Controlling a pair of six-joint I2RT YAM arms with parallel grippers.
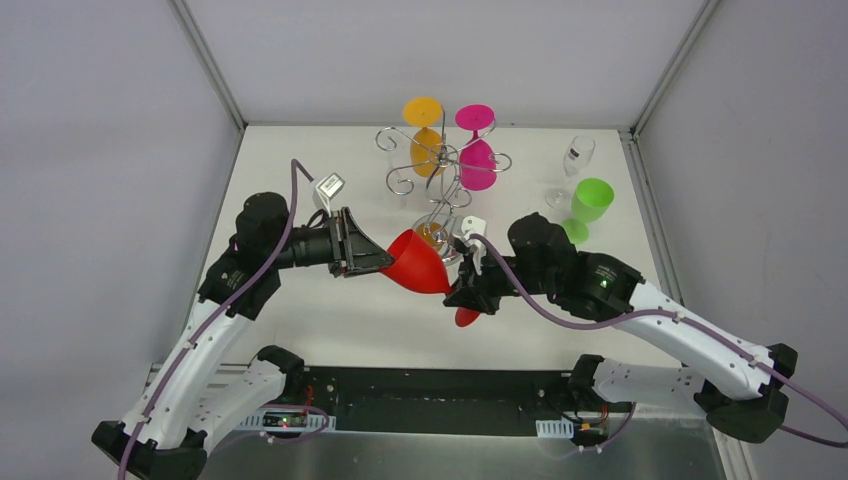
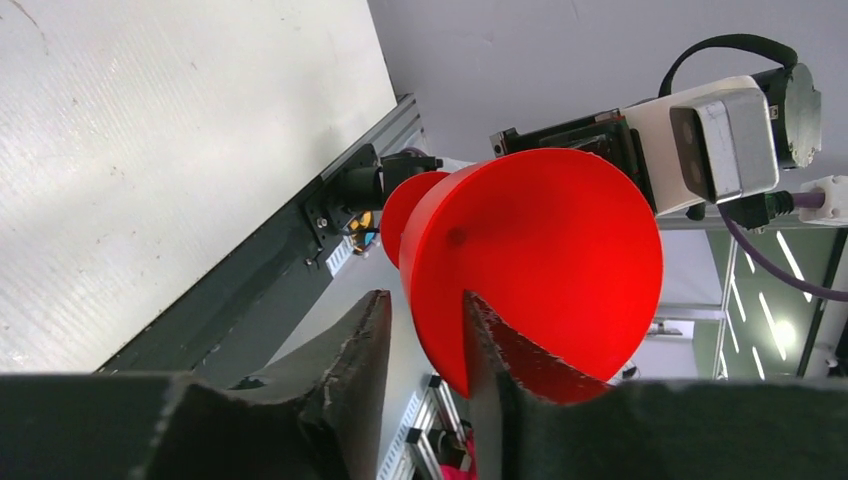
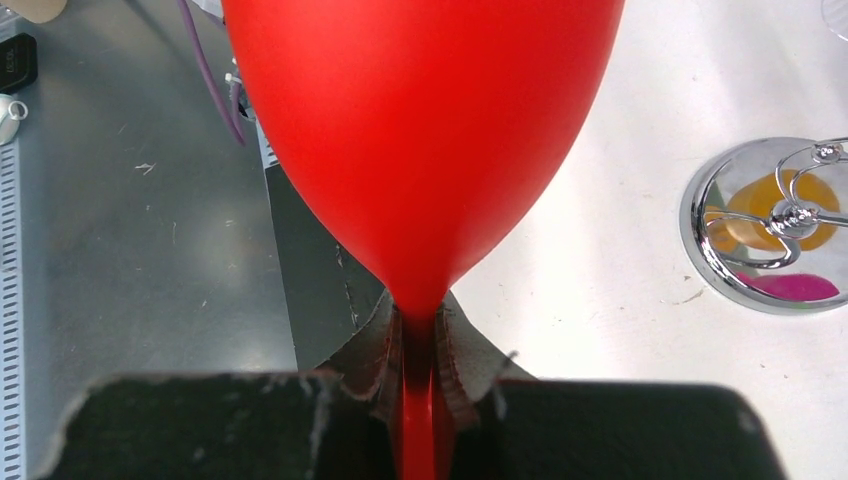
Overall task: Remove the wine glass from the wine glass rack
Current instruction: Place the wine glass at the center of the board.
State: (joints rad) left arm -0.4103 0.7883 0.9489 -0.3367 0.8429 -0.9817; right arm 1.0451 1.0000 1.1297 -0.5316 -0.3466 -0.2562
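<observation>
Clamping the red wine glass (image 1: 415,262) by its stem at frame centre, the right gripper (image 3: 420,345) holds it sideways, just below the wine glass rack (image 1: 437,160); the left gripper (image 2: 422,305) straddles its rim, partly open.

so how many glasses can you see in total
6: orange glass, pink glass and clear glass hanging on the rack; red glass held by its stem in the right gripper; clear glass and green glass standing far right. None looks hidden.

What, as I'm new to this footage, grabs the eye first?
A bright red plastic wine glass hangs sideways above table centre, the right gripper shut on its stem, the left gripper straddling its rim. Behind stands a silver wire rack holding an orange glass, a pink glass and a clear glass.
</observation>
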